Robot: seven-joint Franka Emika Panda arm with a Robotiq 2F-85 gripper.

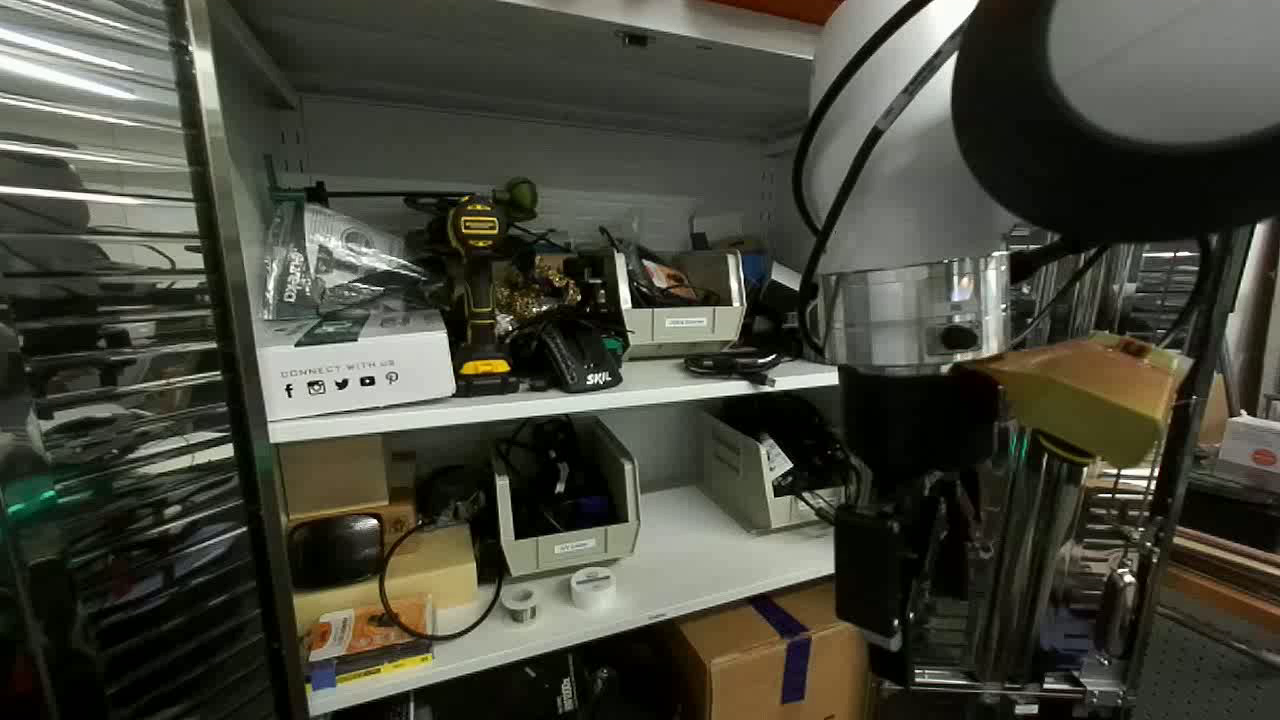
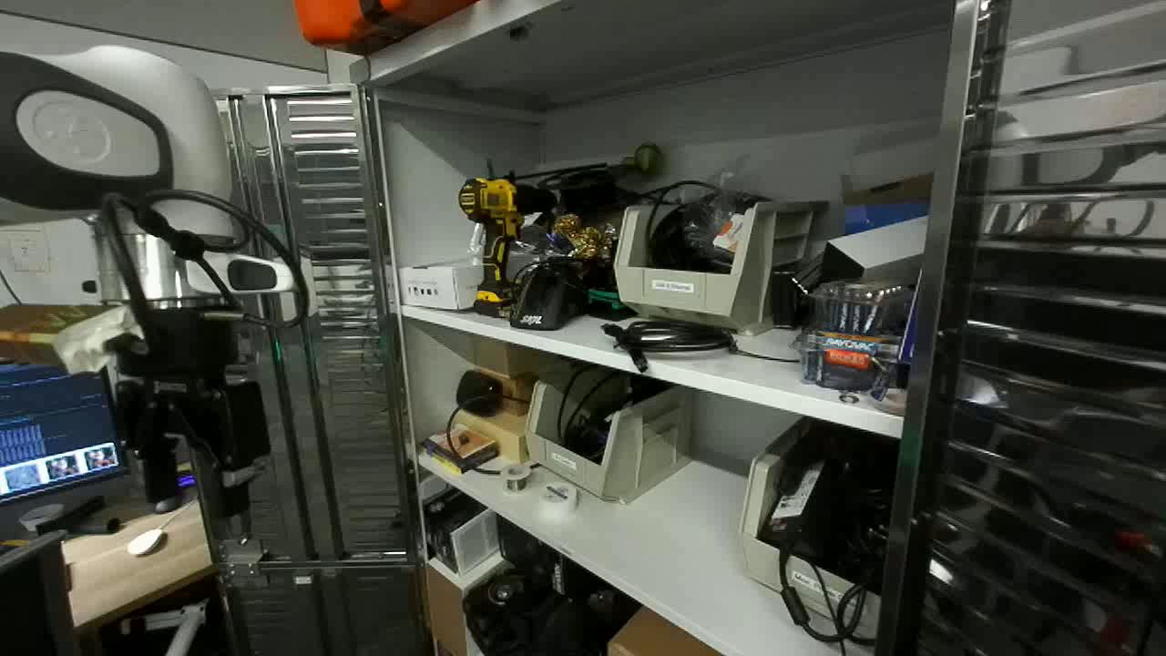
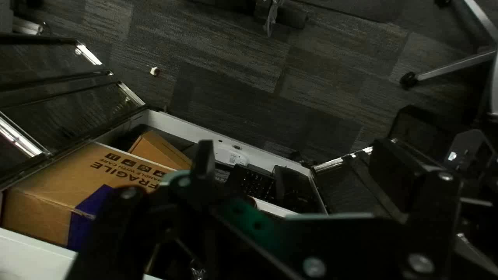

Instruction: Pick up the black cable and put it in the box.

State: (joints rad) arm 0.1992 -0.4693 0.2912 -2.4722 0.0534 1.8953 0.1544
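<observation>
A coiled black cable [image 2: 679, 337] lies on the upper shelf at its front edge; it also shows in an exterior view [image 1: 732, 364]. Directly behind it stands a grey open-front bin [image 2: 674, 290] with a white label, holding cables and a plastic bag; it shows in an exterior view [image 1: 686, 326] too. My gripper [image 2: 199, 487] hangs pointing down outside the cabinet, well apart from the cable. In the wrist view the gripper [image 3: 294, 159] has its fingers spread with nothing between them. The cable and this bin are out of the wrist view.
On the upper shelf stand a yellow drill [image 2: 496, 241], a SKIL charger [image 2: 545, 296] and a battery pack [image 2: 843, 337]. Below are two more grey bins [image 2: 583, 472] [image 2: 811, 583] with cables. Metal cabinet doors [image 2: 319, 319] flank the shelves. A cardboard box [image 3: 46, 210] sits lower.
</observation>
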